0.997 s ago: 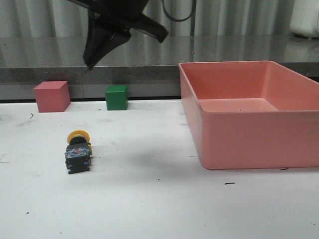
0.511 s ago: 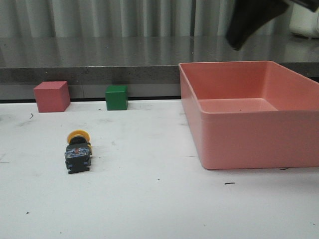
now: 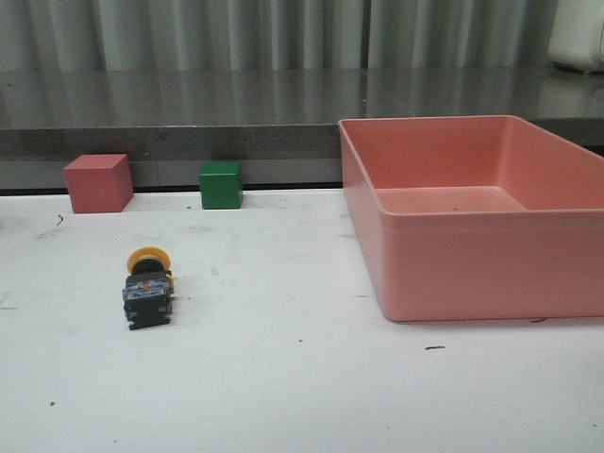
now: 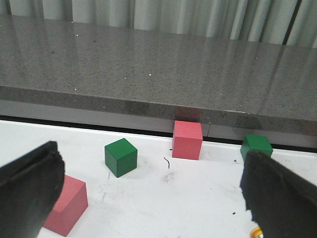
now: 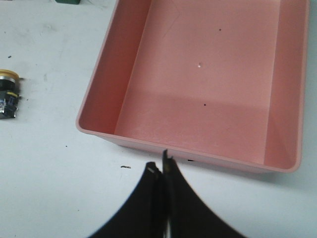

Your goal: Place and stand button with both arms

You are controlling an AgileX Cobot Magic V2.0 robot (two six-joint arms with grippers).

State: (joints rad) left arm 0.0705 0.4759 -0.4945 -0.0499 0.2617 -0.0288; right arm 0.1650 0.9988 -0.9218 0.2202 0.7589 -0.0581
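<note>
The button (image 3: 148,288) lies on its side on the white table at the left, its yellow cap (image 3: 148,257) toward the back and its dark base toward me. Neither arm shows in the front view. In the left wrist view my left gripper (image 4: 153,198) is open wide and empty above the table; a yellow bit of the button (image 4: 256,232) peeks out beside one finger (image 4: 280,193). In the right wrist view my right gripper (image 5: 161,168) is shut and empty, high over the table beside the pink bin's near rim. The button (image 5: 8,94) lies far off at that view's edge.
A large pink bin (image 3: 491,264) stands empty at the right, also in the right wrist view (image 5: 106,74). A red cube (image 3: 97,182) and a green cube (image 3: 221,184) stand at the back. The left wrist view shows more cubes: two green (image 4: 120,156) and two red (image 4: 187,140) in all.
A black arm crossed the top of the front view from left to right and has left the view. The button and the cubes have not moved.
</note>
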